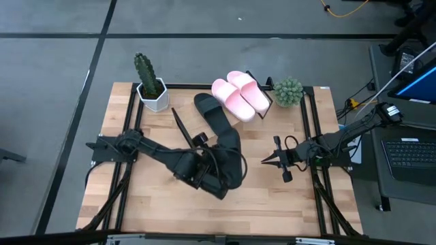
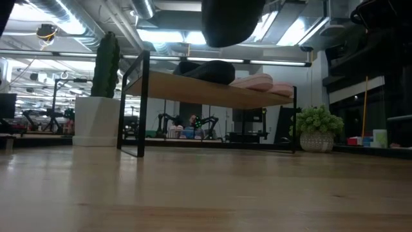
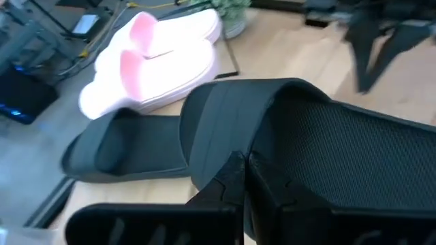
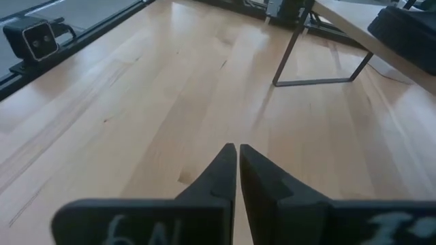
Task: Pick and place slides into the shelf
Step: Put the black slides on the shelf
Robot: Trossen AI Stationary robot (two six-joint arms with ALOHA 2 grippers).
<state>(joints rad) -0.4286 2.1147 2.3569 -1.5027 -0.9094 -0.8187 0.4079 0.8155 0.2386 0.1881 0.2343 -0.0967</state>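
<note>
left end effector (image 3: 242, 178) grasping a black slide (image 3: 327, 136) near the shelf (image 2: 212, 93); right clenched.

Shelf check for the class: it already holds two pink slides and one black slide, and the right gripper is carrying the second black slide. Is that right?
One thing is wrong: the left gripper, not the right, holds the second black slide, as the high view shows. The right gripper is shut and empty. The shelf does hold two pink slides and one black slide.
</note>
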